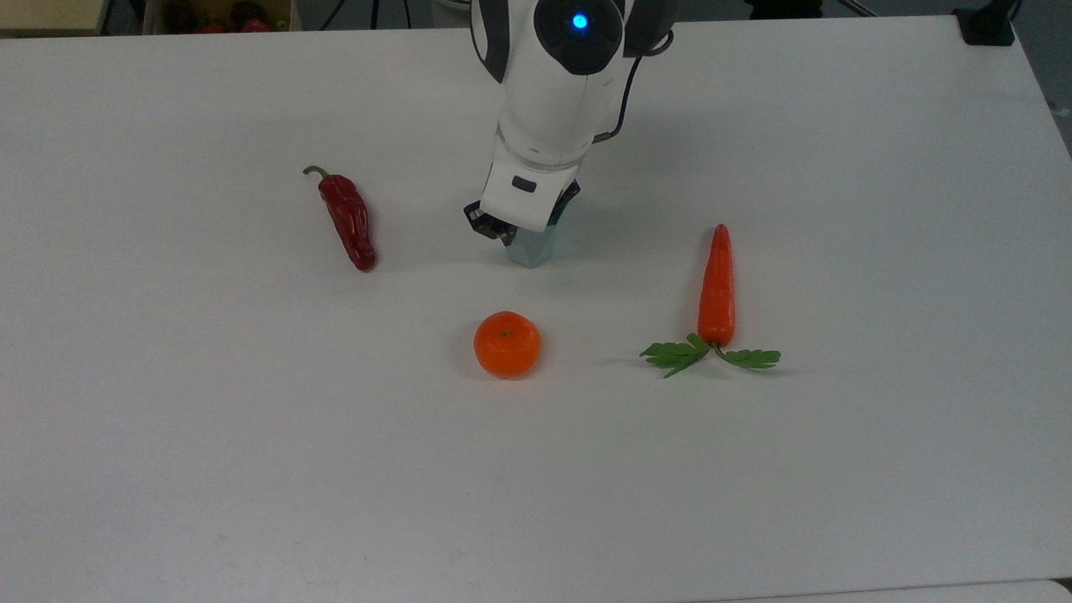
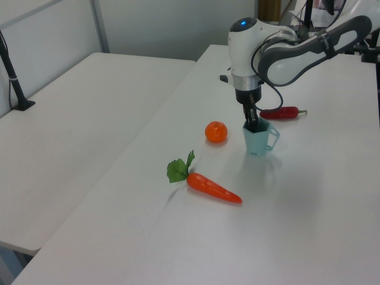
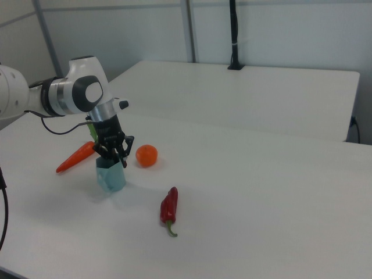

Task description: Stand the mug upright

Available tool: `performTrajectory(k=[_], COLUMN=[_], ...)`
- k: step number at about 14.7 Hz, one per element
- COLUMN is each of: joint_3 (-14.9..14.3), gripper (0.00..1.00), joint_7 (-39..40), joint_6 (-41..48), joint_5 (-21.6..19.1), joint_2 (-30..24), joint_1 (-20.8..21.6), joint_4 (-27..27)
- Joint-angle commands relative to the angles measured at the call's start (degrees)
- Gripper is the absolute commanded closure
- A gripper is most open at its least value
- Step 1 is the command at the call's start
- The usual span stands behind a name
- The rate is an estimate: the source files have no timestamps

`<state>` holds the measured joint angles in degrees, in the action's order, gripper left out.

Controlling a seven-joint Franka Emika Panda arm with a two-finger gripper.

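- The mug (image 2: pixel 259 138) stands upright on the white desk (image 1: pixel 251 435), rim up and narrow base down; in the left view its small loop handle sticks out toward the left view's right.
- The jaws (image 2: pixel 254 122) come straight down onto the mug's rim; in the left view one dark finger (image 2: pixel 252 114) reaches into the opening, so they look clamped on the wall of the mug.
- In the right view the jaws (image 3: pixel 110 156) sit directly on top of the mug (image 3: pixel 111 176), with the arm's white wrist above them.
- From the top view the wrist covers most of the mug (image 1: pixel 531 248); a pale-blue part of it shows below the jaws (image 1: pixel 512 232).
- An orange (image 1: pixel 507 343) lies near the mug, toward the top view's bottom edge, clearly apart from it.
- A red chili pepper (image 1: pixel 347 218) lies off to the top view's left of the mug, not touching it.
- A carrot (image 1: pixel 717 286) with green leaves lies to the top view's right, its leafy end pointing toward the bottom edge.
- A second pale desk (image 2: pixel 77 119) stands beside this one on the left view's left.
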<state>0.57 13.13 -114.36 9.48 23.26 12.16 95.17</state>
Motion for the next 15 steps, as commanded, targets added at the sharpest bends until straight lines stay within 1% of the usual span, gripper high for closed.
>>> performTrajectory(k=[1, 4, 5, 6, 7, 9, 14, 15], joint_3=[-0.04, -0.13, -0.48, -0.74, -0.74, -0.74, -0.83, -0.92], gripper=[0.00, 0.00, 0.00, 0.00, 0.00, 0.00, 0.00, 0.00], joint_7=[1.55, 0.41, -2.20, -7.36, -10.46, -14.17, -14.54, -14.54], joint_6=[-1.13, 1.41, 2.20, 3.43, 4.40, 7.63, 14.06, 15.12], joint_5=[-4.12, -4.30, -4.21, -4.12, -3.77, -3.94, -4.65, -5.61], joint_2=[-3.38, -6.02, -7.07, -8.82, -10.15, -14.00, -20.34, -21.22], joint_1=[-1.52, -1.52, -1.61, -1.79, -2.40, -4.33, -8.28, -8.90], joint_4=[1.95, 1.95, 1.69, 1.25, 1.16, 1.25, 1.16, 0.99])
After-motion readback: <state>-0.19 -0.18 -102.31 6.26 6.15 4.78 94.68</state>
